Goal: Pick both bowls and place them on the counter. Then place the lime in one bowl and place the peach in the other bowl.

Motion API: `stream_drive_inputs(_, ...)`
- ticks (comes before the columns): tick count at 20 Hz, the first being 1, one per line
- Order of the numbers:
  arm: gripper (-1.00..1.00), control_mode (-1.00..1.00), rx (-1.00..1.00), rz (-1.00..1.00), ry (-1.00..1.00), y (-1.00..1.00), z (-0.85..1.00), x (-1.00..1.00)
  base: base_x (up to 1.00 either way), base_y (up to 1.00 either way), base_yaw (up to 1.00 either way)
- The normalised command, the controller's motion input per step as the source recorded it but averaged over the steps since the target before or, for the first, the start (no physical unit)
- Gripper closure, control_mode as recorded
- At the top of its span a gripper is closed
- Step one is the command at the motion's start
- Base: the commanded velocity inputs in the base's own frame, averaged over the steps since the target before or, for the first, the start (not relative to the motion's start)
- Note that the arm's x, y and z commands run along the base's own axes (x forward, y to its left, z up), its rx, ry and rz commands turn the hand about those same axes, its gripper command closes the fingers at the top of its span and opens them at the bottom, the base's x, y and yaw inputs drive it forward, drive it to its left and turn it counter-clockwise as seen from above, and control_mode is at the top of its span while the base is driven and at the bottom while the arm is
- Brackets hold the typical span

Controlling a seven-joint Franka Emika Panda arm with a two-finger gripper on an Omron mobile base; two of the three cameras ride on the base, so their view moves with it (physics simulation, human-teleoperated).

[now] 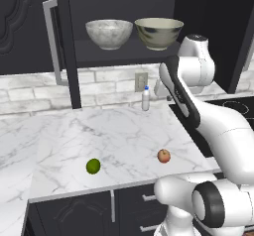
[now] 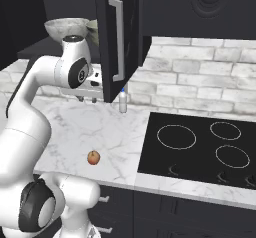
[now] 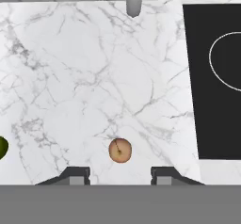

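Up on the dark shelf (image 1: pixel 109 56) sit the two bowls, side by side and almost touching. The grey bowl (image 1: pixel 109 33) is at 9 o'clock from the cream bowl (image 1: pixel 158 32), going by the left base view. Both stand upright inside the open cupboard, with its door (image 2: pixel 117 37) swung out.

Down below, the counter (image 1: pixel 114 131) holds the two fruits — well apart from each other. The lime (image 1: pixel 93 166) lies near the front edge. The peach (image 1: pixel 163 155) lies at 3 o'clock from it, close to the stove (image 2: pixel 200 147). In the hand view the peach sits at 6 o'clock, just above the space between the two tips, and the lime peeks in at the left edge, near 8 o'clock.

A small bottle (image 1: pixel 146 99) stands by the brick wall (image 1: pixel 99 84), at 12 o'clock in the hand view.

The claw (image 3: pixel 120 175) hangs high over the counter and looks down at it. Its tips are wide apart and hold nothing.
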Motion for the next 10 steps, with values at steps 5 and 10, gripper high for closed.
stream_drive_inputs(5,-1.00,-1.00,0.00,0.00,0.00,0.00,0.00,-0.09,0.00,0.00,0.00)
stream_drive_inputs(10,-1.00,-1.00,0.08,-0.05,-0.14,0.01,0.02,-0.16,0.00,0.00,0.00)
